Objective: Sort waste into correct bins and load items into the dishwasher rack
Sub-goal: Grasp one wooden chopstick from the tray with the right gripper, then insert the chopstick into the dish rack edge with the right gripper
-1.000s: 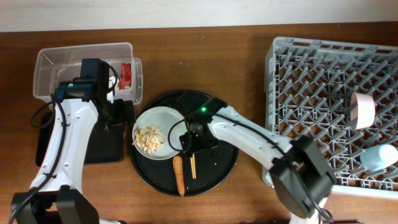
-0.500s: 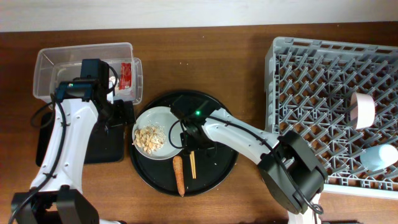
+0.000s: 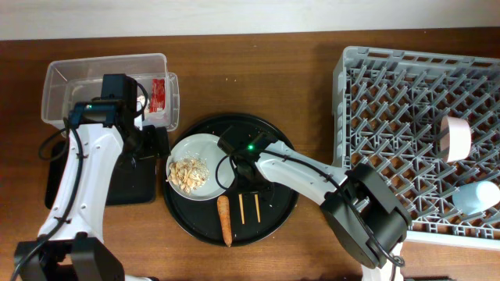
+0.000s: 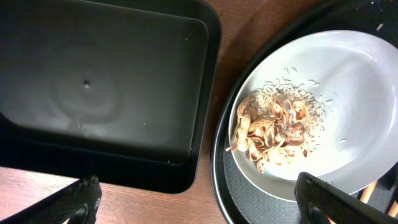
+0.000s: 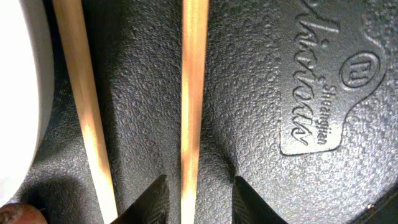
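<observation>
Two chopsticks (image 3: 241, 208) lie apart on the round black tray (image 3: 281, 204), next to the carrot (image 3: 224, 221). My right gripper (image 5: 199, 199) straddles the right-hand chopstick (image 5: 194, 93), its jaws narrow, with a small gap on each side. The other chopstick (image 5: 84, 112) lies to the left by the plate's rim (image 5: 18, 93). The pale plate (image 3: 205, 148) holds beige food scraps (image 3: 187, 173). My left gripper (image 4: 202, 205) hangs wide open and empty between the shallow black tray (image 4: 99, 87) and the plate (image 4: 348, 81). A red wrapper (image 3: 158, 95) lies in the clear tub (image 3: 62, 78).
The grey dishwasher rack (image 3: 391, 101) fills the right side, with a white bowl (image 3: 457, 138) and a blue cup (image 3: 476, 197) in it. The shallow black tray (image 3: 133, 187) lies under my left arm. The carrot's tip (image 5: 18, 216) shows at the right wrist view's lower left.
The two chopsticks lay together and are now spread apart. My right gripper's jaws have narrowed around the right one. The left arm has not moved.
</observation>
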Motion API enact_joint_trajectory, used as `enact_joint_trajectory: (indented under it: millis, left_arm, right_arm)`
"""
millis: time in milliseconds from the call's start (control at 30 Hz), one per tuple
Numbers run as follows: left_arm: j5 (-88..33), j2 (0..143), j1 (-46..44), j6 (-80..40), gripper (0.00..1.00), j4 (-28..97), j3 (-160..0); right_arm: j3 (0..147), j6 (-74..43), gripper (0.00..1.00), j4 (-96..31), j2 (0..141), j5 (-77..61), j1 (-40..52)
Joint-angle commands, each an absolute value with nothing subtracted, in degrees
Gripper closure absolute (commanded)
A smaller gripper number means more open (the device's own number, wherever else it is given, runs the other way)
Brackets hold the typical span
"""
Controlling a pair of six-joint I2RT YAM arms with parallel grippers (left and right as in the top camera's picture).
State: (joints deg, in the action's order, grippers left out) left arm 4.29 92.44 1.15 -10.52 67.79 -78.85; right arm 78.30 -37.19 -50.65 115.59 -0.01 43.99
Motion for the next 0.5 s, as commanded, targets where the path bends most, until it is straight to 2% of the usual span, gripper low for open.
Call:
enact_joint_trajectory:
  millis: [0,67,167,467]
  left_arm:
    - [3.66,91.26,1.28,-10.68,0.01,67.99,-79.0]
    - [3.66,91.26,1.3,-10.66,0.01,68.01,-79.0]
    - [3.66,91.26,1.28,-10.68,0.01,68.03,-79.0]
    - [3.66,91.26,1.28,-10.66,0.01,68.05,-79.0]
  right_arm:
    - [77.89,-37.15,0.77,-50.52,115.9,0.47,44.29]
    - [77.89,-37.15,0.82,-50.52,115.9,0.47,44.29]
    - [77.89,-37.17,0.95,-50.52,115.9,0.36,44.29]
    - [77.91,-37.15,0.96,-51.22,114.93,-1.28,43.29]
